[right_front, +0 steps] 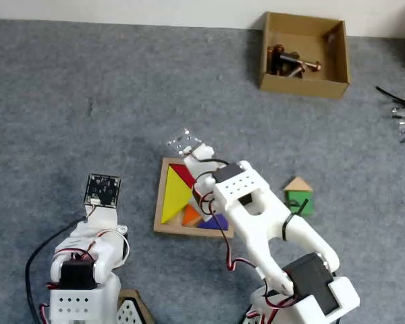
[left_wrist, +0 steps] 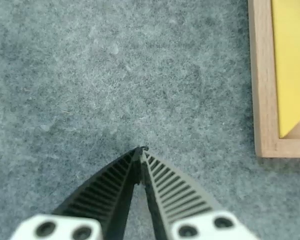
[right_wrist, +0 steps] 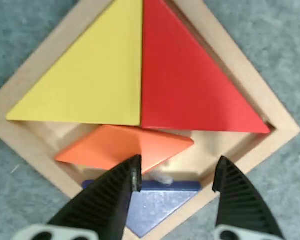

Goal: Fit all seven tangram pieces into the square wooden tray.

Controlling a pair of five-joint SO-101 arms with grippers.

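Grey felt-like matting covers your table. Near its middle lies the square wooden tray [right_front: 160,202], pale-rimmed. Inside, a large yellow triangle [right_wrist: 90,75] sits edge to edge with a large red triangle [right_wrist: 190,80]. Below them are a glossy orange parallelogram [right_wrist: 120,147] and a speckled blue triangle [right_wrist: 157,202] in one corner. Your right gripper [right_wrist: 177,172] hovers above the orange and blue pieces, ribbed black jaws apart. Your left gripper [left_wrist: 141,150] is pressed together over bare matting beside the tray. From above, the right arm hides the tray's right side. A green block [right_front: 298,202] and tan triangle [right_front: 298,183] sit touching, outside the tray.
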